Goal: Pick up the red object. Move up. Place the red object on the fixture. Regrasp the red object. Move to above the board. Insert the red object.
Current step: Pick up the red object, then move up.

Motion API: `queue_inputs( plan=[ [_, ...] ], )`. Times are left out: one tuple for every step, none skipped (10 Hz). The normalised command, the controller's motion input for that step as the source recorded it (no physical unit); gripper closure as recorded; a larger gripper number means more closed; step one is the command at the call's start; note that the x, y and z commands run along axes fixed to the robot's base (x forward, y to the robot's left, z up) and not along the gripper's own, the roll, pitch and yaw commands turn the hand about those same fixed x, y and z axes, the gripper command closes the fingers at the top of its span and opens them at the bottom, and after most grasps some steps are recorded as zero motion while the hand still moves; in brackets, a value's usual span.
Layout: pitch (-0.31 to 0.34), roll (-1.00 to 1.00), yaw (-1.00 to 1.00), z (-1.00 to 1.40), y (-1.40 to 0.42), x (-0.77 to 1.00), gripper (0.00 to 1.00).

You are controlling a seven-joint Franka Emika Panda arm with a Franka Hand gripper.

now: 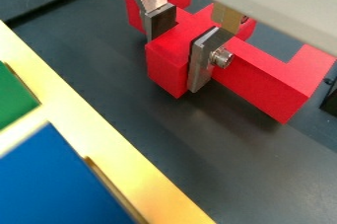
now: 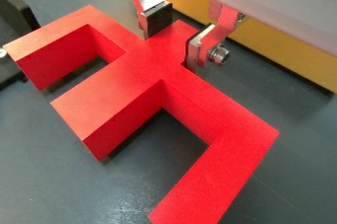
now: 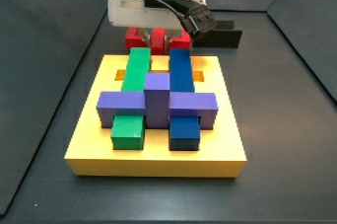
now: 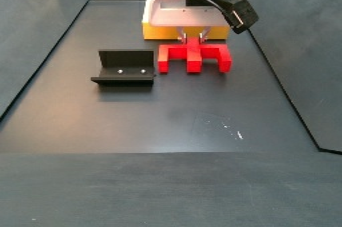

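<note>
Dark flooring is bearing the red object (image 4: 195, 57) while the gripper (image 2: 179, 37), fingers closed on its middle prong, is risking an off-centre, twisting grasp.

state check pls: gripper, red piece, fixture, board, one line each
gripper: down at the red object, fingers either side of its middle prong, closed on it
red object: flat on the floor, between fixture and board, not lifted
fixture: on the floor, empty
board: holds green, blue and purple blocks; orange slots show
</note>
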Motion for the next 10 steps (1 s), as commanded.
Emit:
queue_inputs(
  plan=[
    [0.0, 0.0, 0.0, 0.0, 0.0, 0.0, 1.0],
    [0.0, 0.0, 0.0, 0.0, 0.0, 0.0, 1.0],
    [0.0, 0.0, 0.0, 0.0, 0.0, 0.0, 1.0],
    [0.0, 0.0, 0.0, 0.0, 0.0, 0.0, 1.0],
    [0.0, 0.0, 0.0, 0.0, 0.0, 0.0, 1.0],
    [0.0, 0.0, 0.0, 0.0, 0.0, 0.0, 1.0],
    [0.0, 0.0, 0.0, 0.83, 0.0, 0.0, 1.0],
    [0.011, 0.0, -0.05, 0.8, -0.09, 0.01, 1.0],
    [0.051, 0.0, -0.04, 0.66, -0.08, -0.02, 1.0],
    [0.039, -0.01, -0.01, 0.28, -0.03, 0.02, 1.0]
  ],
)
